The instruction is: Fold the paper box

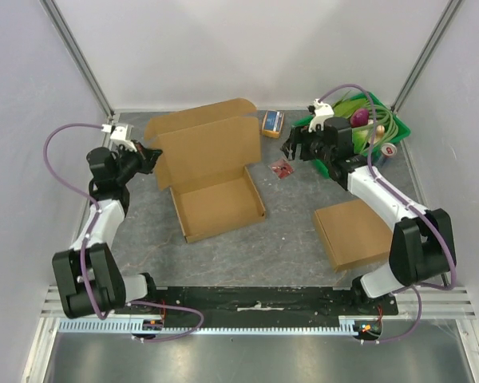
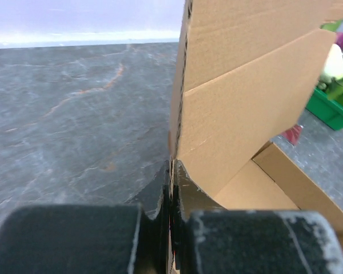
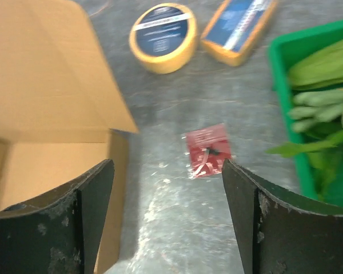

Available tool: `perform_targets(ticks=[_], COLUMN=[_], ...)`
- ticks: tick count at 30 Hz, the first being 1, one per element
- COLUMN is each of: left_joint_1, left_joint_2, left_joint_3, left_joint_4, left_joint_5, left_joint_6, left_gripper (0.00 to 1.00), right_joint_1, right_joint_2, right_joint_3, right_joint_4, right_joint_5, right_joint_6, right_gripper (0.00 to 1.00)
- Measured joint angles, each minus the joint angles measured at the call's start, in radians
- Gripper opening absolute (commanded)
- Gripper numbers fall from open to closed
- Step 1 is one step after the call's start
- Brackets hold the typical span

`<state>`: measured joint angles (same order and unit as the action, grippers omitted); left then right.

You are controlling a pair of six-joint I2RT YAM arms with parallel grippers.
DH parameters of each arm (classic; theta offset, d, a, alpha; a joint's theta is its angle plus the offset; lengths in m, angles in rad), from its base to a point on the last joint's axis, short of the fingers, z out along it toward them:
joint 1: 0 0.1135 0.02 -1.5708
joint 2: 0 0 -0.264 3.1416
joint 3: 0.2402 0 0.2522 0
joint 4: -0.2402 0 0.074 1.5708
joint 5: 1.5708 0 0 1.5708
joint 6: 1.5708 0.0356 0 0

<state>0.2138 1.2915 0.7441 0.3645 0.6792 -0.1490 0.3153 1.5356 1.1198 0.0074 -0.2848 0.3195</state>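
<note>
A brown cardboard box point(image 1: 211, 163) lies open in the middle of the table, its tray near the front and its lid raised at the back. My left gripper point(image 1: 153, 155) is shut on the lid's left side flap point(image 2: 240, 108), which stands upright in the left wrist view. My right gripper point(image 1: 291, 148) is open and empty, hovering above the table right of the box, near a small red packet point(image 3: 208, 150). The box's right edge point(image 3: 51, 114) shows in the right wrist view.
A second flat cardboard piece point(image 1: 353, 232) lies at the front right. A green bin point(image 1: 359, 132) with vegetables stands at the back right. A yellow tape roll point(image 3: 163, 37) and a blue-and-yellow pack point(image 1: 272, 122) lie behind the box.
</note>
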Motion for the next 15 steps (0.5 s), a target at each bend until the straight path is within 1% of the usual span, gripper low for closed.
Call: perform_targets(ticks=[1, 3, 6, 8, 12, 15], left_joint_1=[0.003, 0.010, 0.011, 0.011, 0.011, 0.011], left_joint_2=[-0.010, -0.055, -0.102, -0.119, -0.151, -0.174], left_joint_3=[-0.005, -0.030, -0.062, -0.074, -0.087, -0.097], left_joint_4=[-0.002, -0.003, -0.014, -0.020, -0.041, -0.046], left_joint_5=[-0.009, -0.061, -0.113, -0.134, -0.172, -0.190], left_joint_6=[0.001, 0.000, -0.001, -0.002, -0.002, -0.002], left_gripper=[0.02, 0.02, 0.02, 0.02, 0.02, 0.02], right_joint_1=[-0.006, -0.009, 0.010, 0.037, 0.094, 0.126], right_joint_2=[-0.023, -0.017, 0.026, 0.080, 0.268, 0.400], right_joint_3=[-0.019, -0.012, -0.016, -0.003, 0.151, 0.280], right_joint_4=[-0.002, -0.002, 0.014, -0.005, -0.111, -0.195], right_joint_5=[0.059, 0.148, 0.214, 0.234, 0.238, 0.240], right_joint_6=[0.008, 0.009, -0.022, -0.075, -0.170, -0.232], right_gripper=[0.86, 0.88, 0.89, 0.89, 0.89, 0.91])
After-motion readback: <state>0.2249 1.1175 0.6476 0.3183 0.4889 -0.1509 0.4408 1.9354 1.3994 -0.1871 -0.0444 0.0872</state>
